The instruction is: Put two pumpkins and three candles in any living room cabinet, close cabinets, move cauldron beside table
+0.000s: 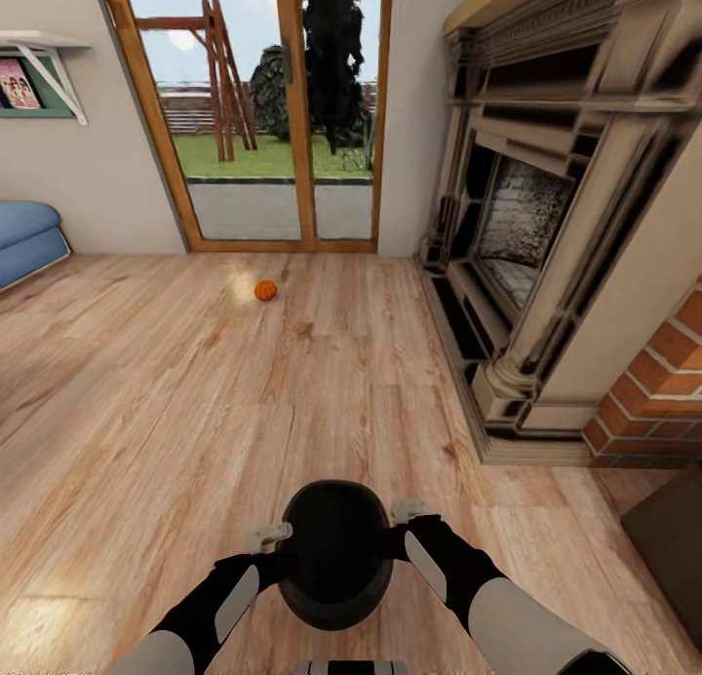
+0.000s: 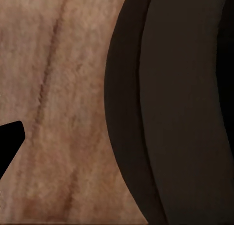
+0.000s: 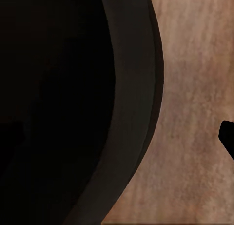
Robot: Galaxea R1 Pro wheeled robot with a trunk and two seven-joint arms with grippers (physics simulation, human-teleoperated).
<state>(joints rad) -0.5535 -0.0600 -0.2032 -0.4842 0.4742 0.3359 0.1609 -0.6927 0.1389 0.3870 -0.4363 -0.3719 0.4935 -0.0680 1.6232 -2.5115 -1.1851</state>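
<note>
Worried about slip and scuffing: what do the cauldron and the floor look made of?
Cauldron: matte black, no shine or highlights, so it looks like cast iron, though it could be plastic. Floor: light wood planks with visible grain and seams, with a soft sheen near the door.

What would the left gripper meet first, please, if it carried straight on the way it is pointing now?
Most likely the wooden floor. The left gripper sits at the rim of the cauldron, and its wrist view looks down past the pot's side onto bare planks. Depth is unclear, so it might graze the cauldron's belly first.
</note>
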